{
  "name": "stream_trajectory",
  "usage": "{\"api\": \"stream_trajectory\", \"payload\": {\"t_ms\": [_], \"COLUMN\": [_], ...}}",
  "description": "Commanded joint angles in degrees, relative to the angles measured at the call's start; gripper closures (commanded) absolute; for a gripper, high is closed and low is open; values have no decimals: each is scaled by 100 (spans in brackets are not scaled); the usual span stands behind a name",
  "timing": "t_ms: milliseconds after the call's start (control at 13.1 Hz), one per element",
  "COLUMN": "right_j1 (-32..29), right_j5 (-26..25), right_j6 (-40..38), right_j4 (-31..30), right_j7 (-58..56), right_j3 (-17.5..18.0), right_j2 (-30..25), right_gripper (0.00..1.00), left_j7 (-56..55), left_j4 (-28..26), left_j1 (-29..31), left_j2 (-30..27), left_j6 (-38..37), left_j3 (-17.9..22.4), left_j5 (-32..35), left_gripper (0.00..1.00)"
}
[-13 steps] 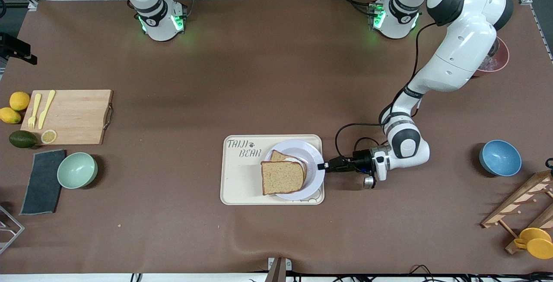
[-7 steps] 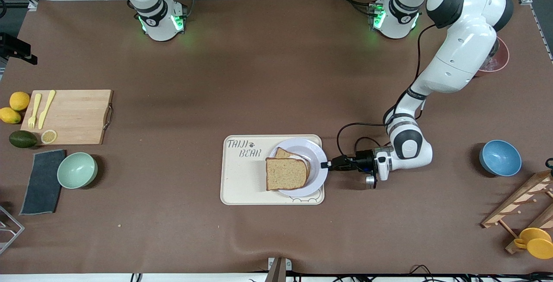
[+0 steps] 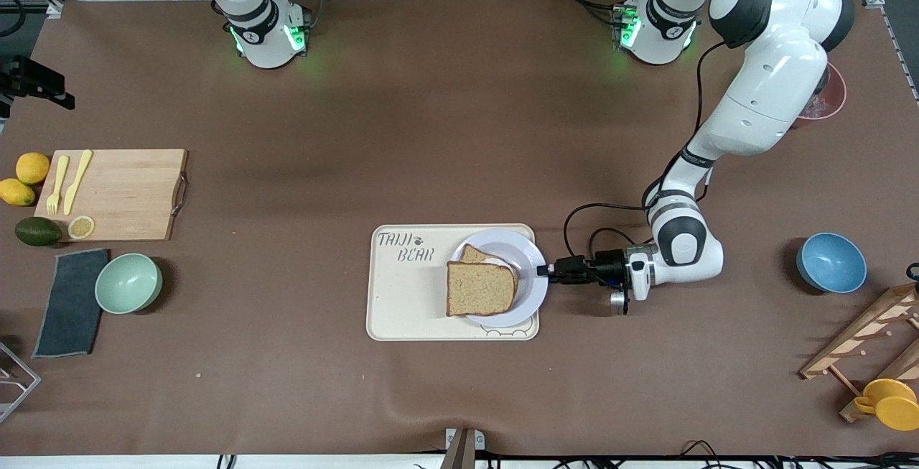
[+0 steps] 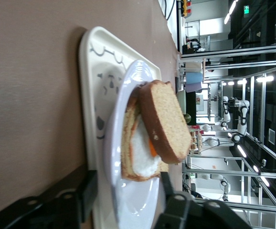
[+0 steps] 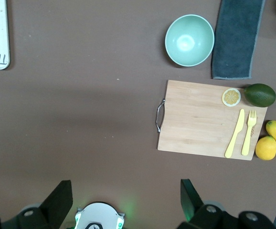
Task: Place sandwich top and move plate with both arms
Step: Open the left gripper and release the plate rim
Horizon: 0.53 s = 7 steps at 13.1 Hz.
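The lavender-white plate (image 3: 529, 255) sits on the cream tray (image 3: 402, 304), at the tray's edge toward the left arm's end. On it lies the egg bread slice (image 4: 139, 151), with the brown sandwich top (image 3: 479, 288) resting on it, shifted a little nearer the front camera. My left gripper (image 3: 546, 271) lies low and level with the table and is opening at the plate's rim. In the left wrist view (image 4: 128, 192) one finger is under the rim and one over it, next to the sandwich top (image 4: 164, 119). My right gripper (image 5: 124, 187) is open and empty, high over the table near its own base.
A mint bowl (image 3: 128, 282), grey cloth (image 3: 72, 302) and cutting board (image 3: 118, 192) with cutlery and fruit lie at the right arm's end. A blue bowl (image 3: 831, 262) and wooden rack (image 3: 861, 350) are at the left arm's end.
The left gripper has pulled back toward the left arm's end. The plate with the sandwich has slid with it across the tray. The right arm has moved slightly.
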Motion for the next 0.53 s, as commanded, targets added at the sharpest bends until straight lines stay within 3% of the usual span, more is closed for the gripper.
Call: {"api": "stream_trajectory", "payload": {"t_ms": [0,152,305,457], "right_j1": [155,173,190,356], "right_j5": [11,2,19,2], "right_j6": [5,22,109,128], "right_j4": [-6,3,29,12], "right_j7": [3,-6,-6,3], "right_j3": [-109,-117,-109,-100], "right_j2": [-87,-96,-79,-52], "right_gripper": [0,0,0,0], "left_j7": [-17,-60,-278,-657], "left_j4": [-6,11,73,160], "left_j1": [36,167,440,502], "left_j2": [67,14,-3,-152], "left_j6": [61,-69,-421,-545], "left_j3": [88,88,80,80], "left_j5": [268,732,1268,1638], "left_gripper": [37,40,50,50]}}
